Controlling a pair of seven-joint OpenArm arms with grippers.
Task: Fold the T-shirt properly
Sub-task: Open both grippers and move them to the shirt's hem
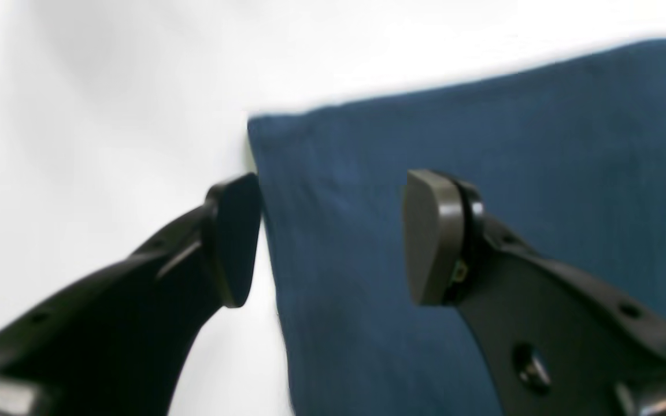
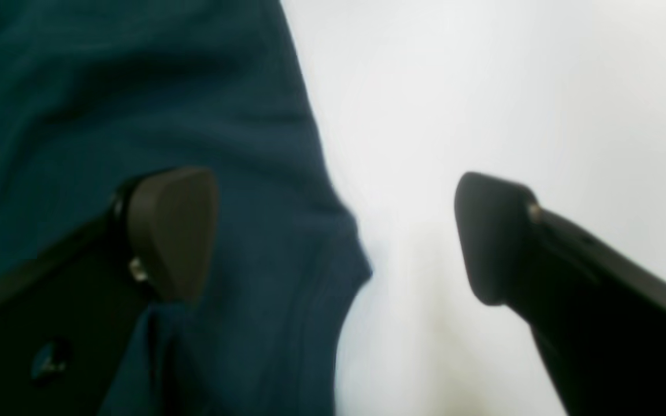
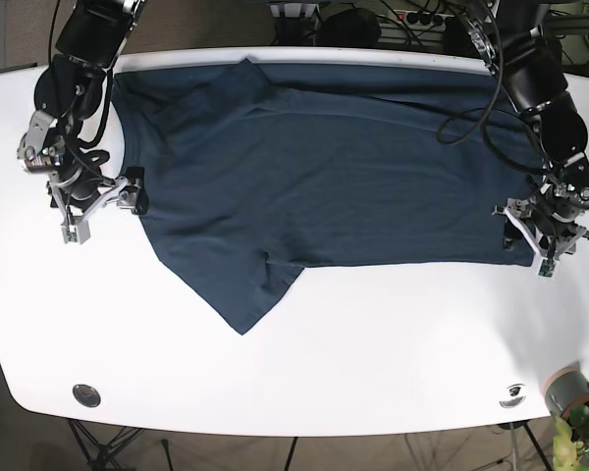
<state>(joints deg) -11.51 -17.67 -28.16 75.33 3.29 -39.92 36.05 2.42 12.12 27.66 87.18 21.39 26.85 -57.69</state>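
A dark blue T-shirt [image 3: 324, 177] lies spread out on the white table [image 3: 373, 343], with one sleeve pointing toward the front [image 3: 245, 294]. My left gripper [image 3: 526, 241] is at the shirt's right-hand lower corner. In the left wrist view it [image 1: 333, 237] is open and straddles the shirt's [image 1: 483, 173] edge: one finger [image 1: 235, 240] is over bare table, the other over cloth. My right gripper [image 3: 106, 208] is at the shirt's left edge. It [image 2: 333, 231] is open too, with one finger [image 2: 171, 231] above the shirt [image 2: 136, 86] and one above the table.
Two round metal fittings [image 3: 85, 394] [image 3: 513, 394] sit near the table's front edge. A pot with a plant [image 3: 571, 394] stands past the front right corner. Cables and plugs [image 3: 412, 18] lie behind the table's back edge.
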